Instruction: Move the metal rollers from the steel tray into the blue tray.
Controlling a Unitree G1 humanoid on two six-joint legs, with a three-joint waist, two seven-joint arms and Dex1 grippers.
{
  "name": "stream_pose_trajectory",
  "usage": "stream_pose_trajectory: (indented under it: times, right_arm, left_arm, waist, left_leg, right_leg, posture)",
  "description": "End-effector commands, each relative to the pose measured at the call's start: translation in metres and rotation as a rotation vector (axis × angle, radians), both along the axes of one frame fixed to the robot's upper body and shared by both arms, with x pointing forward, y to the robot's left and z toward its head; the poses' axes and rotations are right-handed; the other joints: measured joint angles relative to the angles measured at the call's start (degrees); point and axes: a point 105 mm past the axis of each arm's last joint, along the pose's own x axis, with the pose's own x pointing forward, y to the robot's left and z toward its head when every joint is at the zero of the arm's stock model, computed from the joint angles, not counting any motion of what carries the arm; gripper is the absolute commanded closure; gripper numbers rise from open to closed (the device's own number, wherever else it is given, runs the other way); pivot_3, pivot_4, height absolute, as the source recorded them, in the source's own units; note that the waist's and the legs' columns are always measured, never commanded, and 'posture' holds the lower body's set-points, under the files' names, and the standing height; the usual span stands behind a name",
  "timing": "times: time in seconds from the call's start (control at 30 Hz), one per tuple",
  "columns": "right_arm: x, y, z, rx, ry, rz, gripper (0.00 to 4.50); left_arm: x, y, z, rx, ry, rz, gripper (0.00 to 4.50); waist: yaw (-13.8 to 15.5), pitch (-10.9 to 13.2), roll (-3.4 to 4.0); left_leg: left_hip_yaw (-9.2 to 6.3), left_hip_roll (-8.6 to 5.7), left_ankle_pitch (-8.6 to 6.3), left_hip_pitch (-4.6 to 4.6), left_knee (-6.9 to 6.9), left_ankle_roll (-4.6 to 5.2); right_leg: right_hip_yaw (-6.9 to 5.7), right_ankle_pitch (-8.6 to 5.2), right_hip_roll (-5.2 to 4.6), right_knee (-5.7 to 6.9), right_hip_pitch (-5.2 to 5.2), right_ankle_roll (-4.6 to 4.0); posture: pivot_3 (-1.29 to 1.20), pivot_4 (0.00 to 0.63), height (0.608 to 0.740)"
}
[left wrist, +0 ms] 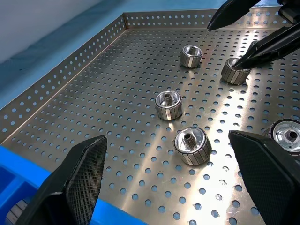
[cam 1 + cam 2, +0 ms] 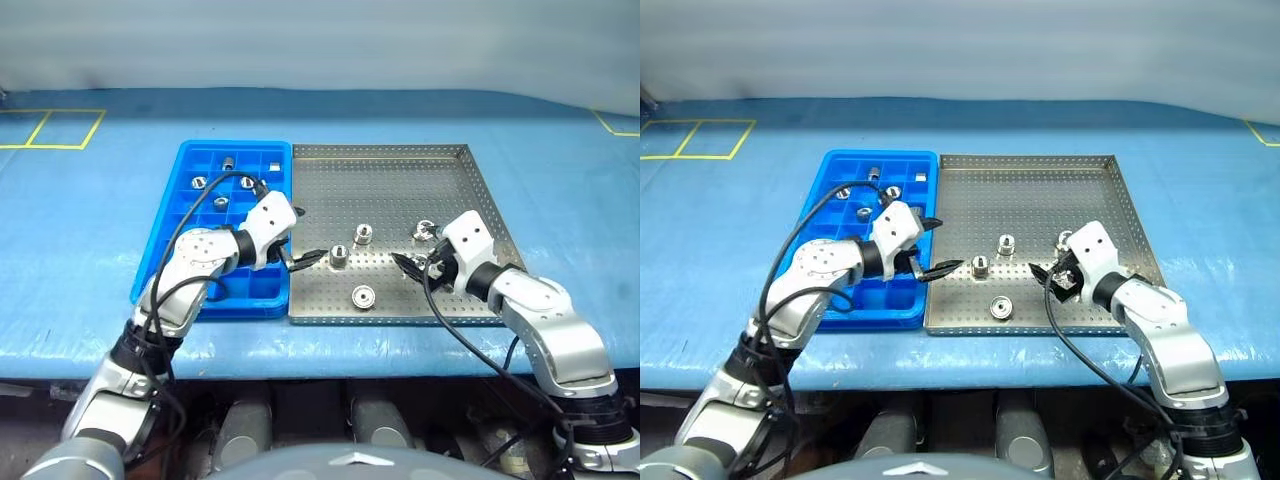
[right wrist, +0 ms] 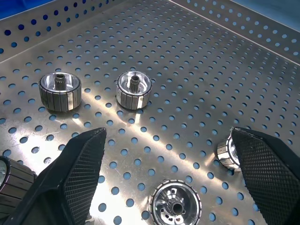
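The metal rollers, small shiny ribbed cylinders with centre holes, lie in two places. On the perforated floor of the large square steel tray [image 2: 400,185] we see one roller [image 2: 339,256] just ahead of our left gripper [image 2: 303,260], another [image 2: 364,234] a little beyond it, a wider flanged one [image 2: 363,296] near the tray's front rim, and two more [image 2: 425,231] close by our right gripper [image 2: 409,266]. All of them stand on end, holes facing up, apart from one another. The tray's low rim is punched with the same round holes as its floor.

Beside it, touching its left edge, sits the bright blue plastic tray [image 2: 170,235] with its grid of small square compartments; several rollers [image 2: 199,182] already rest in cells towards its far end, one to a cell.

Our left gripper reaches from over the blue tray across onto the steel one, its two black, cross-hatched fingers [image 1: 84,168] spread wide with nothing between them. Our right gripper hovers low over the steel tray's right part, fingers [image 3: 82,164] likewise spread wide and holding nothing. Both trays rest on a blue cloth-covered table [image 2: 80,220].
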Motion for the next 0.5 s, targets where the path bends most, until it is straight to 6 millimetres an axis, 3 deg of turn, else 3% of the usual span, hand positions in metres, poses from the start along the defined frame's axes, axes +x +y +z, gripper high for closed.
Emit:
stream_pose_trajectory:
  times: [0.03,0.23,0.5]
  right_arm:
    - [0.000,0.001,0.014,0.001,-0.069,-0.004,0.01]
    - [0.000,0.000,0.016,0.008,-0.088,-0.024,0.01]
    - [-0.004,-0.008,0.015,0.005,-0.098,-0.086,0.01]
  left_arm:
    - [0.000,-0.020,0.001,0.045,0.004,-0.054,0.00]
    - [0.015,-0.049,-0.018,0.225,0.028,-0.054,0.00]
    - [0.025,-0.050,-0.036,0.360,0.018,-0.030,0.00]
  waist:
    - [-0.09,0.00,0.00]
    - [-0.47,0.00,0.00]
    - [-1.79,0.00,0.00]
  left_leg:
    - [-0.01,-0.01,0.00,0.00,0.02,0.00]
    - [0.00,-0.02,0.00,-0.01,0.02,0.00]
    - [0.01,0.00,-0.02,-0.01,-0.04,0.03]
  right_leg:
    - [0.00,0.00,0.00,0.00,0.02,0.00]
    - [0.01,0.01,0.01,0.00,0.00,0.01]
    - [0.04,0.00,0.03,0.00,-0.05,0.00]
  posture:
    - [-0.10,0.150,0.740]
    - [-0.14,0.150,0.740]
    - [-0.16,0.150,0.740]
